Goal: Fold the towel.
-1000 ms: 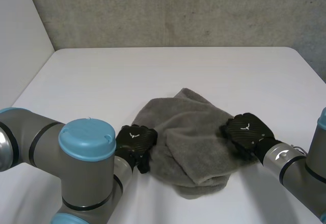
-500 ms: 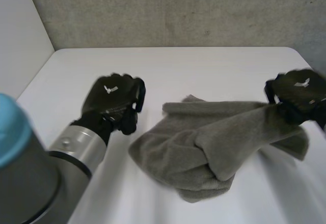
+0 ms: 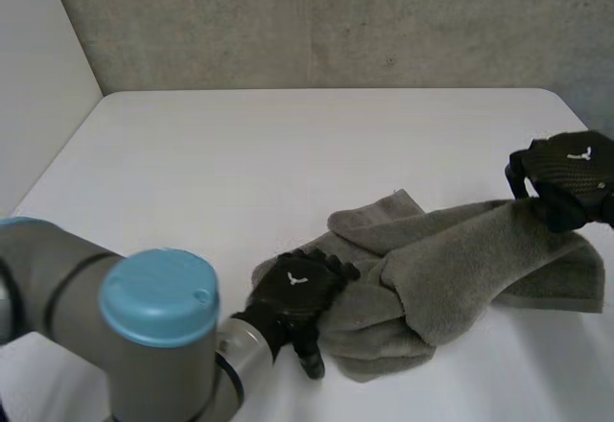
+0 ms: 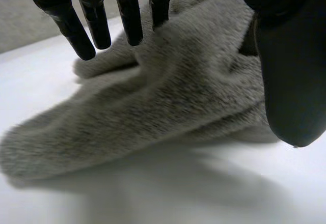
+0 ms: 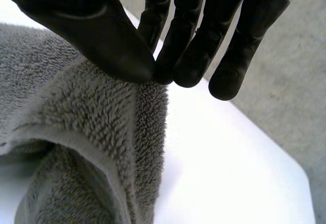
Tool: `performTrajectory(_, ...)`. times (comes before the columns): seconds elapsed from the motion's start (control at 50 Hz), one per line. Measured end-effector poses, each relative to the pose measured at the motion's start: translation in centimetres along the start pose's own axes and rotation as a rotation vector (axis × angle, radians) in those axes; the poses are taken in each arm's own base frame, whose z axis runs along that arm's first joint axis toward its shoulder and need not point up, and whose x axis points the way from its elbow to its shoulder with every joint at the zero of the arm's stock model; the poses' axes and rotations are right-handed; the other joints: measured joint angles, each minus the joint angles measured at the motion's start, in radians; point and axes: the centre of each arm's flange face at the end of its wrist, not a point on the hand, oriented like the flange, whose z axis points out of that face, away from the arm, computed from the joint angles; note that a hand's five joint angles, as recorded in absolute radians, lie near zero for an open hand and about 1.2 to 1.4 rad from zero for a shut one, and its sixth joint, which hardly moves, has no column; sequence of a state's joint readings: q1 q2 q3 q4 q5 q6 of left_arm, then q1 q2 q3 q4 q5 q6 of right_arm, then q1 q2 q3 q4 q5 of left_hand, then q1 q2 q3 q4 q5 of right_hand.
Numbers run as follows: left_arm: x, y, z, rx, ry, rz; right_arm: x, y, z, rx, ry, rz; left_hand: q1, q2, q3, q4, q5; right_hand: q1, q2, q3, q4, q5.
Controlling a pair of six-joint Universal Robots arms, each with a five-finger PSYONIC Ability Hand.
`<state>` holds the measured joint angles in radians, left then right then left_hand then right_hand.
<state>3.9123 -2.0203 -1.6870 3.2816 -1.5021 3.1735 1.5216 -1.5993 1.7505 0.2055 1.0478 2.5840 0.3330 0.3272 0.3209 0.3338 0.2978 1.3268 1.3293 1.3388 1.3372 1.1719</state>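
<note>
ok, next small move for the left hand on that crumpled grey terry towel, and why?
Probably close the left hand on the bunched end of the grey terry towel. Its fingers are straight over it, gripping nothing, while the right hand pinches the opposite edge; a second grip should let both hands pull it flat.

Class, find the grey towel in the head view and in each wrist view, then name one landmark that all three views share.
Head view: towel bunched on the white table, between left hand and right hand.
Left wrist view: towel beneath the left hand's straight fingers.
Right wrist view: towel edge pinched between the right hand's thumb and fingers.
Shared landmark: the white table under the towel.
</note>
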Motion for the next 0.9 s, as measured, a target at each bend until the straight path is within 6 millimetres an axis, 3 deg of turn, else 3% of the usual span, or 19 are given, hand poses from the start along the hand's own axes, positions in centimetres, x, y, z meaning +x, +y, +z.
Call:
performTrajectory(0.08, 0.7, 0.4, 0.9, -0.004, 0.015, 0.013, -0.2, 1.2, 0.6, -0.027, -0.007, 0.014, 0.058, 0.065, 0.073, 0.057, 0.086, 0.001, 0.000, 0.000, 0.000, 0.000)
performTrajectory(0.16, 0.9, 0.3, 1.9, 0.006, 0.012, 0.019, -0.5, 1.9, 0.8, -0.034, -0.012, 0.019, 0.781, 0.768, 0.790, 0.778, 0.777, 0.002, 0.000, 0.000, 0.000, 0.000)
performTrajectory(0.2, 0.7, 0.1, 2.2, 0.013, 0.002, 0.020, -0.5, 1.9, 0.8, -0.030, -0.011, 0.017, 1.013, 1.002, 1.036, 1.029, 1.017, 0.002, 0.000, 0.000, 0.000, 0.000)
performTrajectory(0.24, 0.4, -0.3, 2.5, 0.023, -0.019, 0.022, -0.5, 1.8, 0.8, -0.023, -0.009, 0.012, 1.095, 1.127, 1.191, 1.177, 1.168, 0.002, 0.000, 0.000, 0.000, 0.000)
performTrajectory(0.4, -2.5, -3.3, 1.5, 0.084, -0.177, 0.025, 0.0, -0.1, -0.2, 0.037, 0.026, -0.020, 1.095, 1.127, 1.220, 1.181, 1.174, 0.002, 0.000, 0.000, 0.000, 0.000)
performTrajectory(0.5, -4.6, -7.0, -1.9, 0.171, -0.248, 0.012, 0.4, -2.9, -2.1, 0.105, 0.064, -0.051, 1.095, 1.130, 1.221, 1.181, 1.175, 0.027, 0.000, 0.000, 0.000, 0.008)
performTrajectory(0.66, -4.9, -12.3, -7.9, 0.366, -0.200, 0.020, 0.0, -7.7, -6.1, 0.205, 0.082, -0.066, 1.095, 1.130, 1.222, 1.181, 1.181, 0.027, 0.000, 0.000, 0.000, 0.009)
performTrajectory(0.78, -6.9, -13.4, -9.0, 0.414, -0.202, 0.024, -0.7, -9.6, -7.1, 0.251, 0.043, -0.075, 1.095, 1.130, 1.222, 1.181, 1.181, 0.027, 0.000, 0.000, 0.000, 0.009)
performTrajectory(0.9, -11.0, -11.3, -6.3, 0.315, -0.250, -0.019, -2.9, -9.1, -4.1, 0.196, -0.092, -0.054, 1.095, 1.130, 1.223, 1.181, 1.186, 0.027, 0.001, 0.000, 0.000, 0.009)
